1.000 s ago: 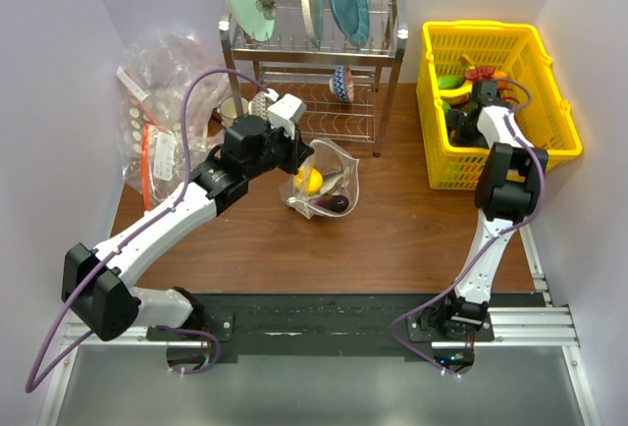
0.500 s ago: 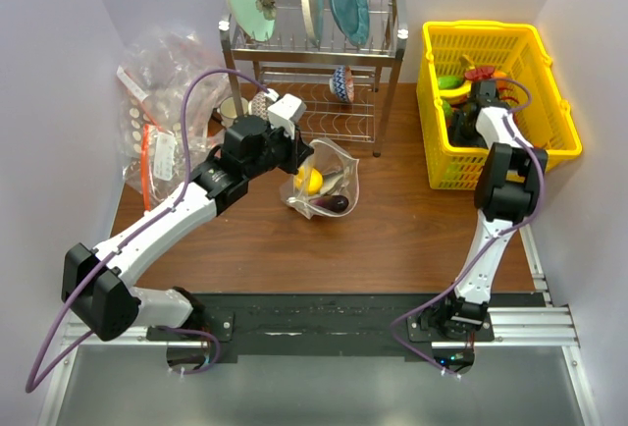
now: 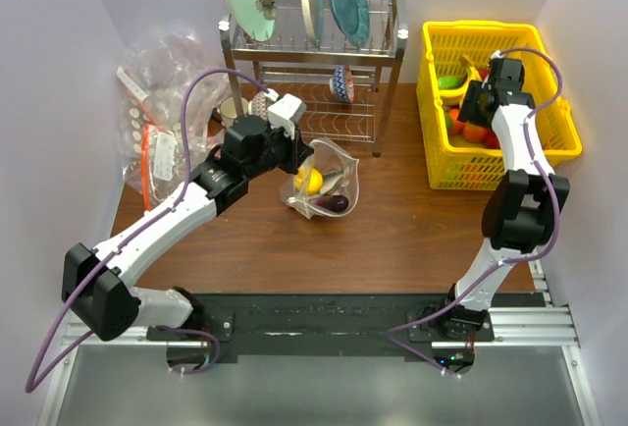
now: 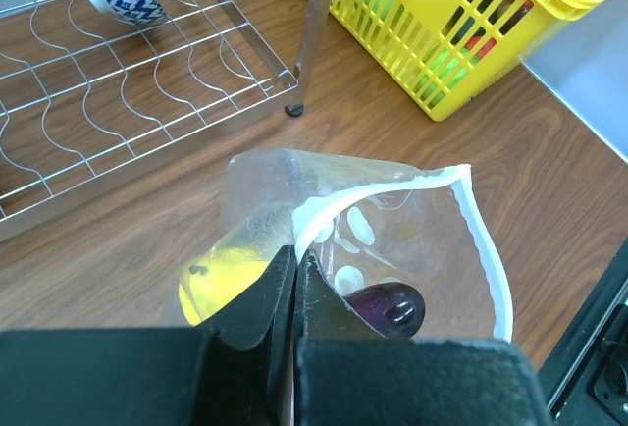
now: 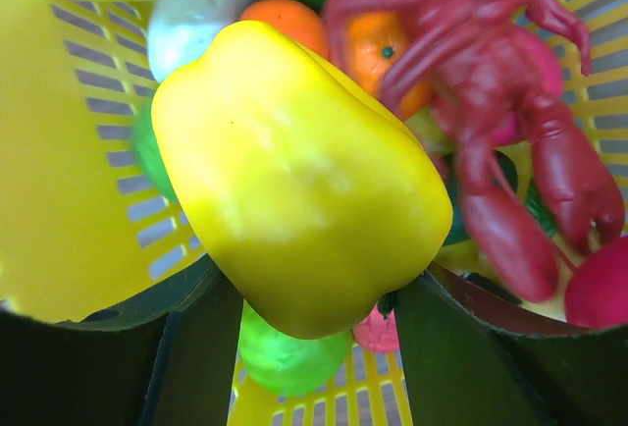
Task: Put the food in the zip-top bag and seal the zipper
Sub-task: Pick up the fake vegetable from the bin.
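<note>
The clear dotted zip-top bag (image 3: 327, 183) stands on the table with its mouth open. My left gripper (image 3: 298, 158) is shut on its upper edge, the jaws (image 4: 294, 261) pinching the white zipper strip (image 4: 488, 254). Inside the bag lie a yellow fruit (image 4: 218, 281) and a purple eggplant (image 4: 389, 307). My right gripper (image 3: 475, 105) is over the yellow basket (image 3: 552, 147). It is shut on a yellow bell pepper (image 5: 294, 181), which hangs between the fingers (image 5: 186, 357) above the other toy food.
The basket holds a red lobster toy (image 5: 500, 151), oranges (image 5: 383, 43), a green fruit (image 5: 285, 357) and more. A metal dish rack (image 3: 314, 63) with plates stands behind the bag. A pile of clear bags (image 3: 157, 102) lies at the far left.
My right arm has risen out of the basket almost straight up, with the yellow pepper in its grip. The left arm and the bag have not moved.
</note>
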{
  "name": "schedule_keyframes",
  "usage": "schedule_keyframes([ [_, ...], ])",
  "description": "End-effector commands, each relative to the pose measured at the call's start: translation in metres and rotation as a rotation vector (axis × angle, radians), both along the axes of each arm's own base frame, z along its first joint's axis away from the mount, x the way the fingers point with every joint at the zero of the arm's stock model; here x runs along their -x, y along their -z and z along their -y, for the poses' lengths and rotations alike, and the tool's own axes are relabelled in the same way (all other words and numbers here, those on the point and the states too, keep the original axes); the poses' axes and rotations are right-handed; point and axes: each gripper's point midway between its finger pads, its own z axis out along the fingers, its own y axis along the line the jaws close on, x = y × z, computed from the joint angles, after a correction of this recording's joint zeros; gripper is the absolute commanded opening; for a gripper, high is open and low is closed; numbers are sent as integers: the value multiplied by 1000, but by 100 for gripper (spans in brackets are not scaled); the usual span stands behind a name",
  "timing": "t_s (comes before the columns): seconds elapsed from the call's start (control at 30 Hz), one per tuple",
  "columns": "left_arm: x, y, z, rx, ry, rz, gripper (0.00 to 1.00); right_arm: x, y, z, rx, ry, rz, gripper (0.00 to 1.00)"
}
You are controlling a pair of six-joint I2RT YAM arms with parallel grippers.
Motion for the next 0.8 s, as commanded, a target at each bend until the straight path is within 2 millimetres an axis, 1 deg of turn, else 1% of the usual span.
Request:
schedule_keyframes([
  [0.0,-1,-31,2,55,3,68,0,2,-33,-4,-1,4,82,49],
  [0.03,-1,-31,2,55,4,68,0,5,-44,-5,0,1,113,49],
  [0.1,-3,-31,-1,51,-11,72,0,8,-56,-8,-7,-5,139,50],
  [0.13,-3,-30,-1,49,-14,71,0,12,-67,-9,-6,-7,160,50],
  [0.23,0,-32,2,61,9,69,0,19,-82,-13,-10,-18,188,50],
  [0.27,-1,-32,1,59,5,71,0,23,-92,-17,-20,-28,213,50],
  [0.33,-2,-32,-1,51,-8,71,0,27,-102,-23,-36,-51,235,51],
  [0.37,-2,-32,-1,51,-11,72,0,31,-114,-28,-44,-68,264,51],
  [0.43,0,-35,1,63,4,74,0,38,-122,-33,-60,-82,288,51],
  [0.47,0,-35,1,64,7,74,0,45,-134,-37,-72,-87,323,51],
  [0.57,-2,-34,-2,53,-14,76,0,54,-151,-59,-153,-149,379,51],
  [0.6,-1,-35,-2,55,-11,76,0,64,-169,-75,-195,-209,428,51],
  [0.63,0,-36,0,60,-5,74,0,66,-168,-82,-222,-231,447,51],
  [0.67,2,-36,1,65,8,72,0,70,-173,-89,-260,-242,471,52],
  [0.7,2,-36,1,65,8,72,0,78,-183,-99,-283,-275,502,52],
  [0.77,-1,-35,-2,57,-10,74,0,86,-186,-117,-337,-340,516,52],
])
